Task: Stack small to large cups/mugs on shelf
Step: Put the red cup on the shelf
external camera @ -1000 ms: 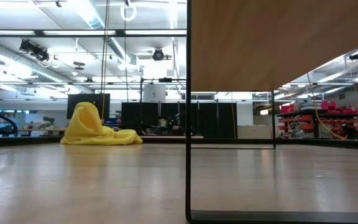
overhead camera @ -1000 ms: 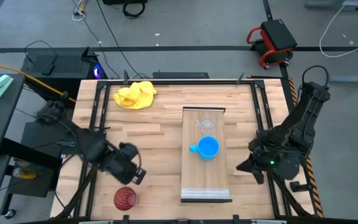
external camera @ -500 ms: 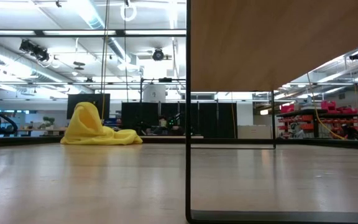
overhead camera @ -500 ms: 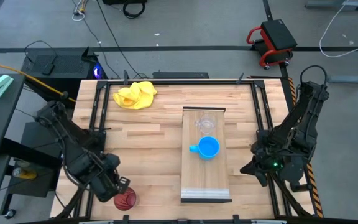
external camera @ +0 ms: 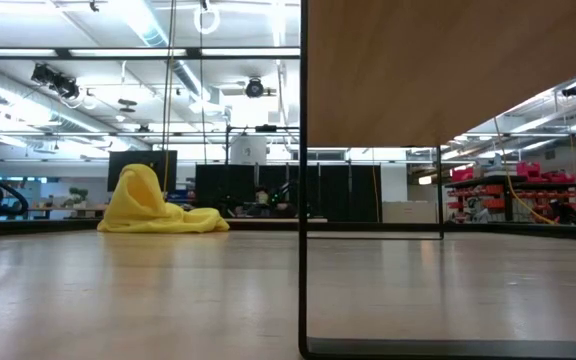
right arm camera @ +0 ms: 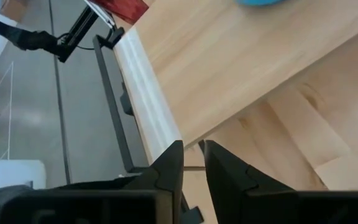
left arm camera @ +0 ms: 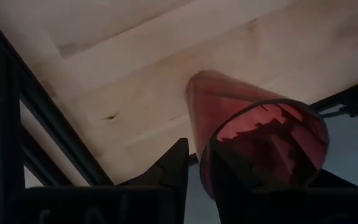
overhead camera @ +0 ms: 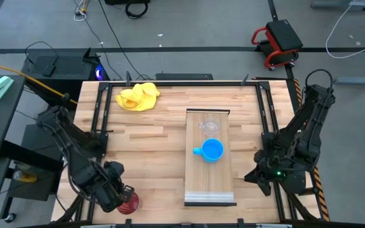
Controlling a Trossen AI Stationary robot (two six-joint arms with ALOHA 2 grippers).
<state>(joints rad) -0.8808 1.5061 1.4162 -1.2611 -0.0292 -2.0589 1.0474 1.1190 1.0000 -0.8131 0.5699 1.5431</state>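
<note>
Left claw (overhead camera: pixel 123 196) sits at the table's (overhead camera: pixel 157 126) near-left corner, by the dark red ribbed cup (overhead camera: pixel 129 202); its fingers are above the cup's rim, slightly parted, grip not confirmed. Shelf (overhead camera: pixel 210 183) lies mid-table, carrying the clear cup (overhead camera: pixel 208 126) and blue mug (overhead camera: pixel 211 150). Right claw (overhead camera: pixel 253 174) waits over the table's right side, fingers narrowly apart, holding nothing.

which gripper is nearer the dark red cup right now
Left. The left gripper is right at the dark red cup near the table's front left corner, its fingers above the rim. The right gripper waits beyond the shelf, over the table's right side.
</note>
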